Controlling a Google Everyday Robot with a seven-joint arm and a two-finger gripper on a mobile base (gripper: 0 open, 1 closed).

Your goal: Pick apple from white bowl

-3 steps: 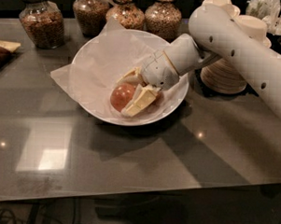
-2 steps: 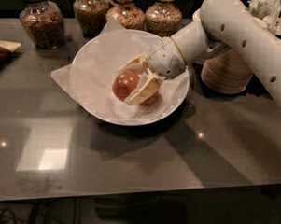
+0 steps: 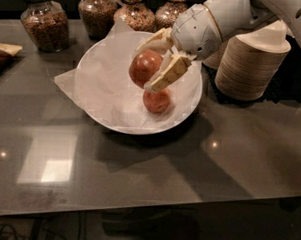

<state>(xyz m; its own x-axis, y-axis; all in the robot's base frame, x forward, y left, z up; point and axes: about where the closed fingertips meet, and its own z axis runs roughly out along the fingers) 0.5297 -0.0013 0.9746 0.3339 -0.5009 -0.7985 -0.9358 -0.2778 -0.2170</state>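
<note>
Grain-filled jar [image 3: 42,22] is sitting far left of the gripper, at the back of the table [image 3: 138,181], with some dark-and-tan item [image 3: 3,55] lying at the left edge; cannot tell what it is. Three more jars [image 3: 137,14] are standing in a row behind the gripper.

White bowl [image 3: 98,117] is resting on the table right under the gripper, its rim tilting. Crinkled paper [image 3: 67,81] is lining it and sticking out past the rim on the left.

Gripper [image 3: 144,67] is hanging over the inside of the bowl, fingers pointing left and down. It is clamping the apple [image 3: 143,61], one finger [image 3: 154,39] pressing the top and the other [image 3: 167,75] pressing the lower right side. The apple is sitting between the fingers, off the paper.

Second apple [image 3: 156,100], smaller and redder, is lying on the paper just below the gripper, close to the held one; cannot tell if they are touching.

White arm [image 3: 230,15] is reaching in from the upper right. Stack of paper bowls [image 3: 250,66] is standing right of the gripper, beside the white bowl, partly behind the arm.
</note>
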